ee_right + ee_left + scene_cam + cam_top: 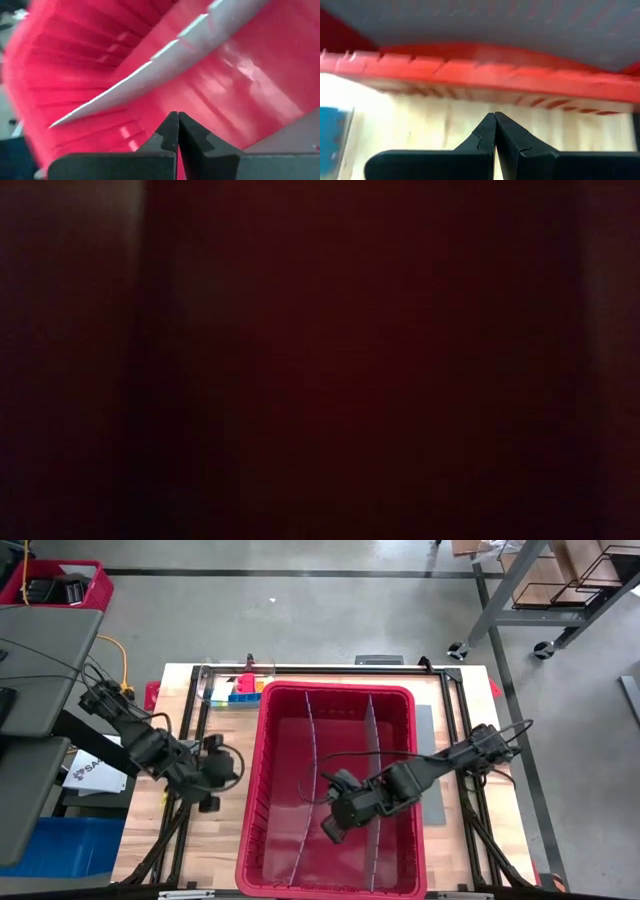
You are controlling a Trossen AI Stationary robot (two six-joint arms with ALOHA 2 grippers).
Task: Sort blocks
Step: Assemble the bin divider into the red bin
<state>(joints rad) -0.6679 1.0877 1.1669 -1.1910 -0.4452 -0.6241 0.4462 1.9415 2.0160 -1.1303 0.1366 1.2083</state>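
- Blocks (243, 690): small cluster (blue, yellow, green, red bits) on the table's far edge, just outside the far-left corner of the red bin (290, 870); none seen inside the bin.
- Bin holds two grey dividers (309, 730), so three lanes, all bare as far as the high view shows.
- Right gripper (331, 830): fingers pressed together, empty, high over the bin's middle lane toward the near side, well apart from the blocks.
- Left gripper (208, 804): also pressed together, empty, over bare wood just left of the bin.
- Judgement: left arm is nearer the blocks; it should spread its fingers before descent, take one block at a time, and lift clear of the bin rim.
- Views: only the high view shows all the blocks. Low view is dark, useless here. Left wrist view shows wood, part of the blue and the bin's outer wall; right wrist view shows a divider's edge up close.
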